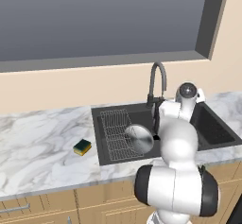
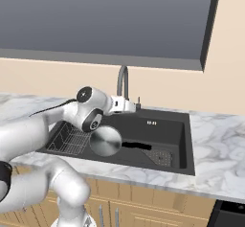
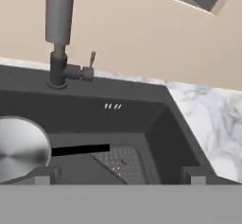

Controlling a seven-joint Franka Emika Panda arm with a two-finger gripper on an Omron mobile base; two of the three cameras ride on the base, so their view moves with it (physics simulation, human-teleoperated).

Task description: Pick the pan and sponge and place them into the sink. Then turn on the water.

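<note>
Two fingertips are seen spread apart and empty at the bottom of the hand view, where the gripper [image 3: 120,175] hangs over the sink [image 3: 160,124]. The pan [image 1: 139,138] lies inside it, at the left edge of the frame. The sponge [image 1: 82,147] sits on the counter [image 1: 38,142], left of the basin. The faucet [image 2: 123,82] stands behind.

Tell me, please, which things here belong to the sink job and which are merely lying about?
Job:
round silver metal pan, in the sink
yellow-and-green sponge, on the counter
dark grey recessed sink
dark gooseneck faucet

Lying about:
wire grid rack
marble counter
</note>
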